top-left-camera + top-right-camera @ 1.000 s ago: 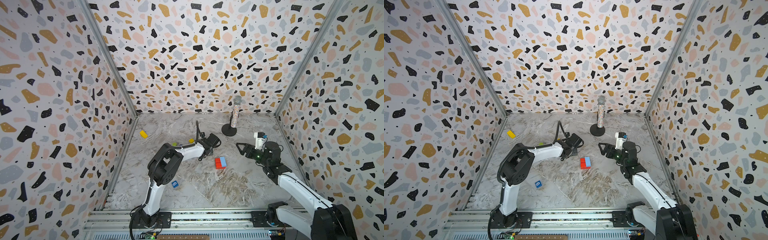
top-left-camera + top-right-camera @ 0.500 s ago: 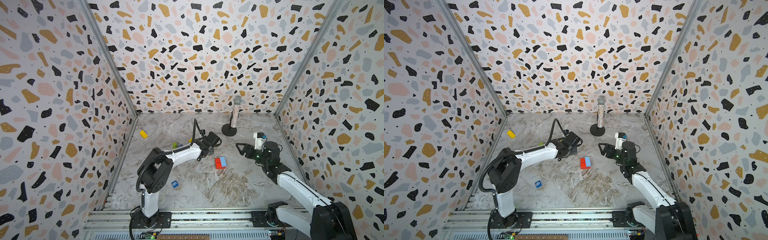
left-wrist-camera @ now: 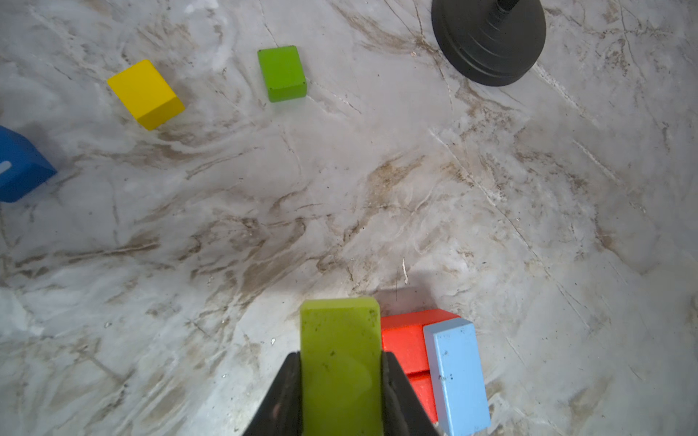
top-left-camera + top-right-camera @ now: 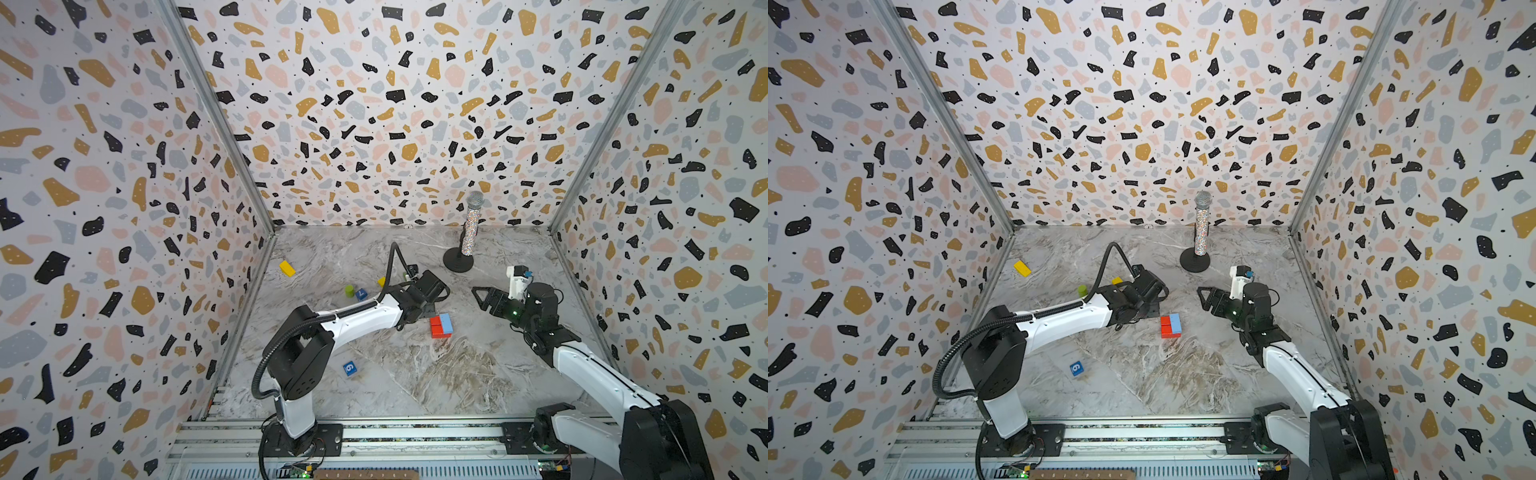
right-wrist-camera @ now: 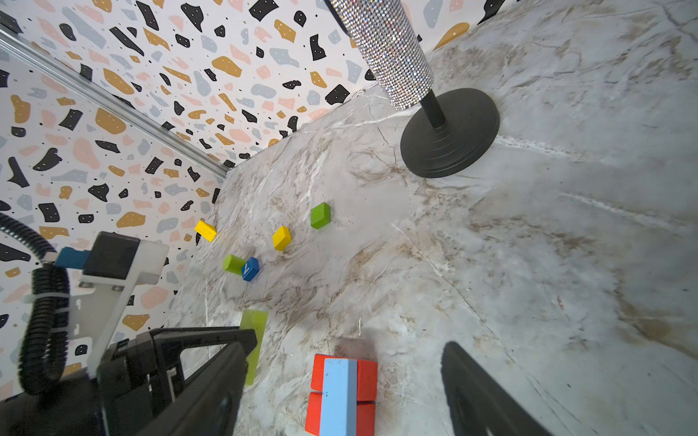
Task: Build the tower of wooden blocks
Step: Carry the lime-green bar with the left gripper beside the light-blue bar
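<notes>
Lime brick (image 3: 340, 370); red bricks (image 3: 404, 339); light-blue brick (image 3: 457, 377); yellow cube (image 3: 145, 94); terrazzo walls (image 4: 374, 104); grey marbled floor (image 4: 415, 374).

Counted ten wood blocks (image 4: 435, 328) in all: two red bricks (image 5: 367, 379), one light blue brick (image 5: 338, 396), one lime green flat brick (image 3: 340, 370), one darker green block (image 3: 282, 71), one green cylinder (image 5: 232, 263), two yellow blocks (image 5: 281, 238), two dark blue numbered cubes (image 4: 350, 368). Also logged one glittery microphone (image 4: 471, 228) on round black base.
</notes>
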Motion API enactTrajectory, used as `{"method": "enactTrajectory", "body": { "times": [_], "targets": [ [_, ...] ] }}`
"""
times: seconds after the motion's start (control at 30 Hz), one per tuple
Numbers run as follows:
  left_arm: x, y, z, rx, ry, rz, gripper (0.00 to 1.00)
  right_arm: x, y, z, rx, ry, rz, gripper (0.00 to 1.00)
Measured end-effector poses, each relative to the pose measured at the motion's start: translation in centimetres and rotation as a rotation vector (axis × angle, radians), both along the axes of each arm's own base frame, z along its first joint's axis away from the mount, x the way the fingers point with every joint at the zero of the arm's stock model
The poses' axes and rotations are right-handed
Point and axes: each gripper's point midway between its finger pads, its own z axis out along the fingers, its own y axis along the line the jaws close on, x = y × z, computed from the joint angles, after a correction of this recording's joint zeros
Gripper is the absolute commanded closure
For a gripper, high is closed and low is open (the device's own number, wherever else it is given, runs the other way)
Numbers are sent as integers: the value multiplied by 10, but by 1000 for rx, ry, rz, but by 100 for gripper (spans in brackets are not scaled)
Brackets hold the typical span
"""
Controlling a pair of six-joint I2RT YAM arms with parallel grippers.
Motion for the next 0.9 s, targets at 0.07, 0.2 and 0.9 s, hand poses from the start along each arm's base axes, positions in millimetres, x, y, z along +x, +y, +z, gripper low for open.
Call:
{"method": "enactTrajectory", "body": {
  "times": [0.07,0.2,0.9],
  "targets": [
    [-4,0,-3,2,8,-4,69,0,0,0,0,0,0,17],
    [-14,2,-12,-6,32,-4,69,0,0,0,0,0,-1,17],
    [-27,-23,-24,-54,55,-23,70,1,-1,-1,-2,3,-4,17]
  ]
}}
